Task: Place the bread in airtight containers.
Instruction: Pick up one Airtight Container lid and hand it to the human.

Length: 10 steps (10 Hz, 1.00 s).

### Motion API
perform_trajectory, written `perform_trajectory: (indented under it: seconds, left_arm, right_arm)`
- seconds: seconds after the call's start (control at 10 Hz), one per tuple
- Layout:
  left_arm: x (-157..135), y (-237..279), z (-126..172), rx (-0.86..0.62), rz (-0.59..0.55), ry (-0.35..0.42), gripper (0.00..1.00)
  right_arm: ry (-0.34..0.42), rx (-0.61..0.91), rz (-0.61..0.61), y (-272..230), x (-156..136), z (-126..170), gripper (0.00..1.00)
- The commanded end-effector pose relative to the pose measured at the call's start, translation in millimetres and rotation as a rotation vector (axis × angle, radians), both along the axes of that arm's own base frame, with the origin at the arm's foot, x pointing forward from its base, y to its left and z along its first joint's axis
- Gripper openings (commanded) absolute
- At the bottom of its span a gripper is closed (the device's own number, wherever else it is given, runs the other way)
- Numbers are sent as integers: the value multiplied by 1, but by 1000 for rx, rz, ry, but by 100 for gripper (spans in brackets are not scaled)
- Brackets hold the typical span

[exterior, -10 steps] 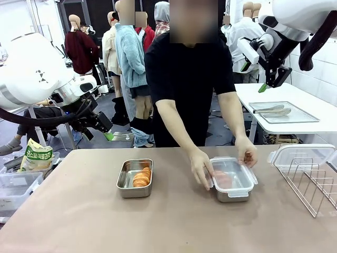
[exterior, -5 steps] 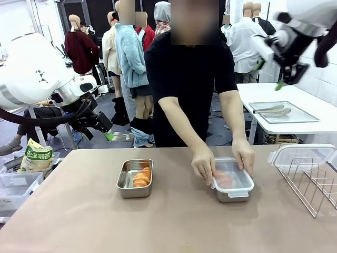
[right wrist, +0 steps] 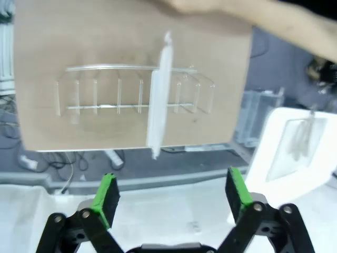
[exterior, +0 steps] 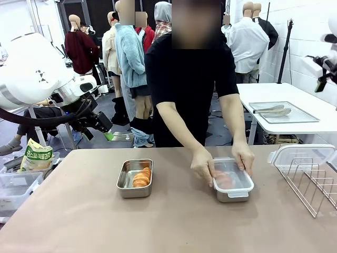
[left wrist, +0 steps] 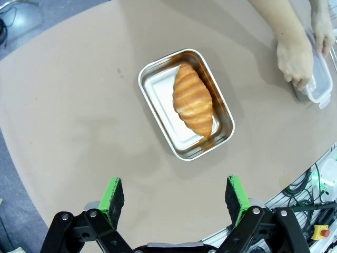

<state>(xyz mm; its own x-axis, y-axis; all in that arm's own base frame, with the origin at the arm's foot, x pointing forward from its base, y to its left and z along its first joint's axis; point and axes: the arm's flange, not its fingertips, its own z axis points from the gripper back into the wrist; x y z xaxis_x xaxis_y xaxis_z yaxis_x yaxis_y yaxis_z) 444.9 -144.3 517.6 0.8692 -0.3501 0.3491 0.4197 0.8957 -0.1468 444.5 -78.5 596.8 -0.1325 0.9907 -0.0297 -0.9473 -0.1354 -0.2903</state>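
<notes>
Since a second ago: the person's hands [exterior: 202,167] have settled at both ends of the lidded container [exterior: 232,184], and the right arm has swung off to the frame's right edge. A croissant [exterior: 224,178] shows orange through the clear lid, lower centre-right; the hands are likely pressing it sealed. The second croissant [left wrist: 193,99] lies along one side of the open steel pan [left wrist: 158,87], mid-bench [exterior: 79,211], not yet covered. A spare lid [exterior: 300,154] stands in the wire rack [exterior: 310,184], lower right. The left gripper [left wrist: 174,187] is spread and empty, above the pan. The right gripper [right wrist: 171,184] is spread and empty, high over the rack.
</notes>
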Motion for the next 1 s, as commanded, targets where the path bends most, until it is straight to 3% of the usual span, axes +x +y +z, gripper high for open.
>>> perform_trajectory:
  seconds: [0.0,0.3,0.5,0.8,0.9]
  left_arm:
    - [0,0,1,0,1,-3,100]
    - [0,0,1,0,1,-3,100]
    - [0,0,1,0,1,-3,100]
    - [0,0,1,0,1,-3,100]
    - [0,0,1,0,1,-3,100]
  right_arm:
    - [52,32,14,3,-3,-33,100]
    - [134,49,17,-2,0,-78,100]
    - [126,43,-41,-10,4,-98,100]
    - [95,37,-57,-9,14,-97,100]
    - [116,33,-63,-9,16,-94,100]
